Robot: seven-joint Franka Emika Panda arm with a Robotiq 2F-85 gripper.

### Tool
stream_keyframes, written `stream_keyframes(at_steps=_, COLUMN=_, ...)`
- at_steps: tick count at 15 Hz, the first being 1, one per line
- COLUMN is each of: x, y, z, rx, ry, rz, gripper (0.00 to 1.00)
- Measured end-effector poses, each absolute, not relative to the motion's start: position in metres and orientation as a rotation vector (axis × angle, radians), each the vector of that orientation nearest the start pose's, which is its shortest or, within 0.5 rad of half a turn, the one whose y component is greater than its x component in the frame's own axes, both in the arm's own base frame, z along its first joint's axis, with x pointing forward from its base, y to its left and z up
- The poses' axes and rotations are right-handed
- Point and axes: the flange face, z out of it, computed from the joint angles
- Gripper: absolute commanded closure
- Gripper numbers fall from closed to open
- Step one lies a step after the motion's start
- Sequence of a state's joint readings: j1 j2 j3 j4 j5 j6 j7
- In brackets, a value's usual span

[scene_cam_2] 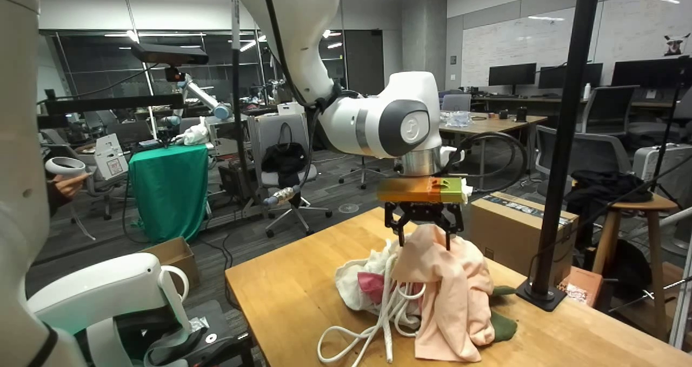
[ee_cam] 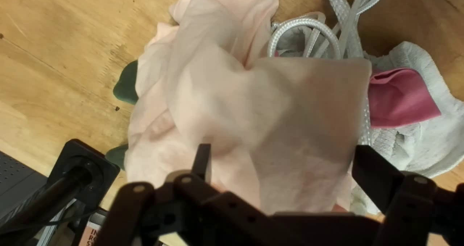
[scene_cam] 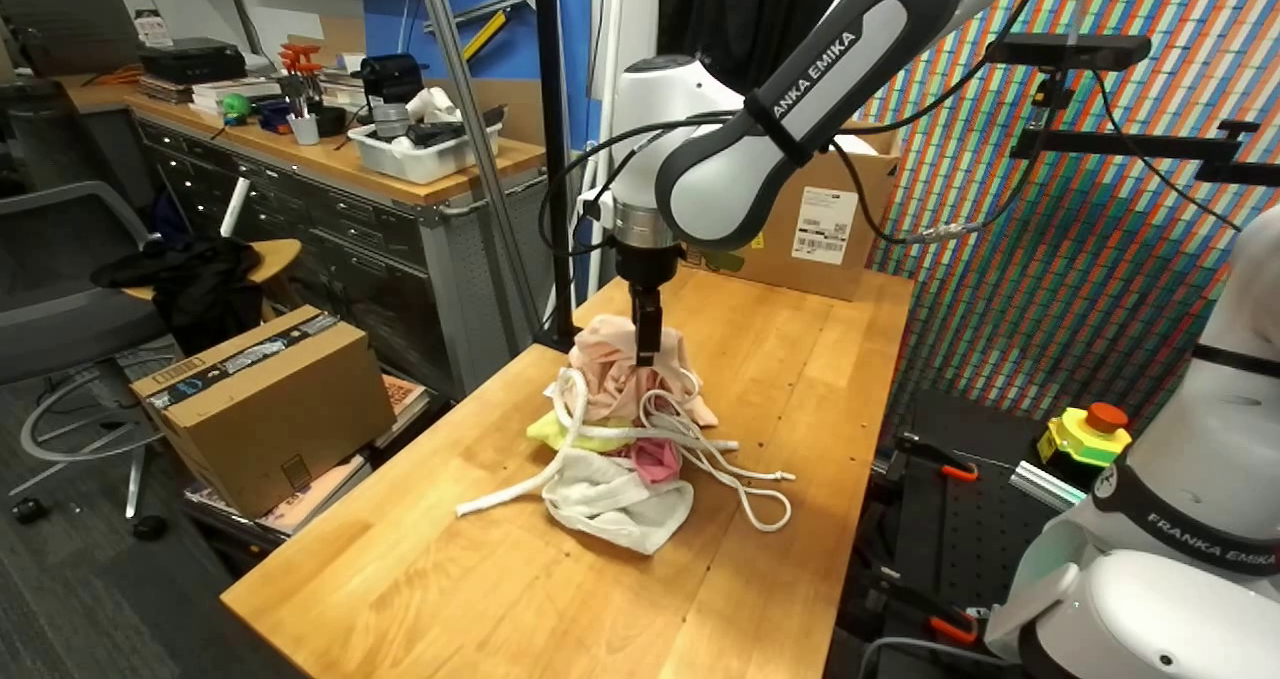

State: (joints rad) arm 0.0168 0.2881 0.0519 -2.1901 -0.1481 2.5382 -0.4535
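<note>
Gripper (scene_cam_2: 424, 242) points down over the heap, fingers spread wide, one each side of a raised fold in the peach cloth (scene_cam_2: 454, 307). Nothing pinched; can't tell if a fingertip brushes the fabric. The wide gap looks meant to let the fold sit between the fingers. Peach cloth tops the pile, bunched to a peak under the gripper, lower part draped onto the table (scene_cam: 450, 599); probably propped by whatever is beneath, since cloth alone would slump. Dark green ends (scene_cam_2: 504, 326) poke out from under it; what they belong to is hidden.

Just beside: white rope (ee_cam: 306, 22) looped loosely over the pile, ends trailing on the wood, no neat coil, so it seems simply heaped. Next to it a crumpled white cloth (scene_cam: 625, 504) with a magenta cloth (ee_cam: 402, 99) partly on top, plus a bit of yellow cloth (scene_cam: 545, 429) sticking out.

Farther: black pole (scene_cam_2: 562, 140) on a flat base at the table edge, likely a frame support. Cardboard carton (scene_cam: 780, 229) at one end of the table. Taped box (scene_cam: 270, 409) rests on books (scene_cam: 405, 397) beside the table, probably storage. Beyond, white bin (scene_cam: 410, 164) of odds and ends on a workbench (scene_cam: 360, 249).
</note>
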Motion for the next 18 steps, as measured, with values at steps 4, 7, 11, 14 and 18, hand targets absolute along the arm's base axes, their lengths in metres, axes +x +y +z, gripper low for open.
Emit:
stream_keyframes(at_steps=4, x=0.566, y=0.043, z=0.243, rx=-3.054, ry=-1.017, rz=-0.063, gripper=0.25)
stream_keyframes(at_steps=7, x=0.570, y=0.044, z=0.237, rx=-3.054, ry=-1.016, rz=-0.071, gripper=0.44)
stream_keyframes(at_steps=11, x=0.574, y=0.044, z=0.234, rx=-3.058, ry=-1.025, rz=-0.069, gripper=0.73)
stream_keyframes(at_steps=14, x=0.574, y=0.042, z=0.234, rx=-3.068, ry=-1.031, rz=-0.063, gripper=0.93)
stream_keyframes(at_steps=18, x=0.575, y=0.038, z=0.234, rx=-3.091, ry=-1.035, rz=-0.047, gripper=0.95)
